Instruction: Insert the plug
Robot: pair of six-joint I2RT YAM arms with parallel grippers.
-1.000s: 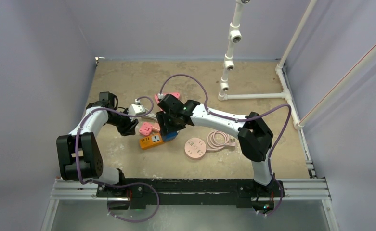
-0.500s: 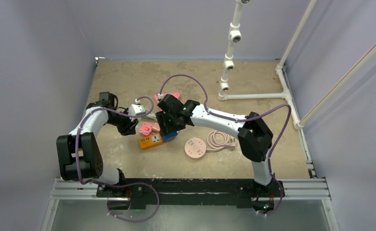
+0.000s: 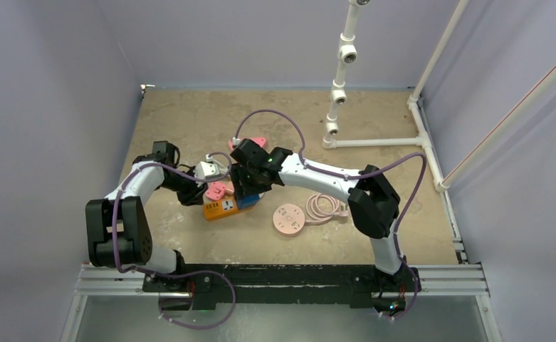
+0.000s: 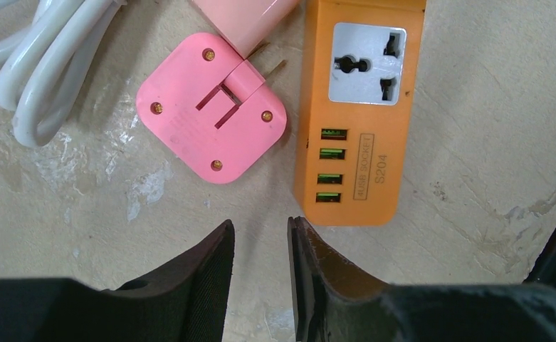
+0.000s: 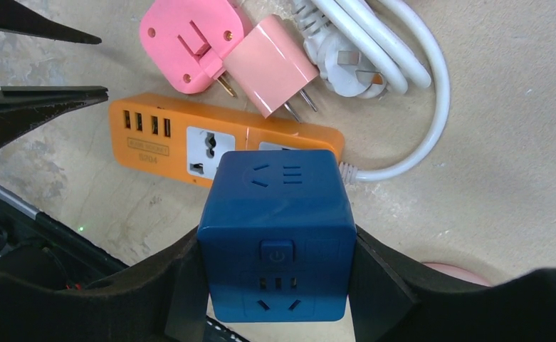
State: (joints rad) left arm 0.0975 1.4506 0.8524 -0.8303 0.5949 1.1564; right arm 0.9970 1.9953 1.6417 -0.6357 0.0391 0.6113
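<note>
The blue cube plug sat clamped between the fingers of the right gripper, over the right end of the orange power strip; whether its pins were seated could not be told. A pink square adapter and a pale pink charger lay just beyond the strip, beside a looped white cable. The left gripper hung empty to the left, its jaws narrowly apart.

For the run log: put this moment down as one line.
right gripper: shut on blue cube adapter, over orange power strip | left gripper: open, empty, near pink adapter, not touching
</note>
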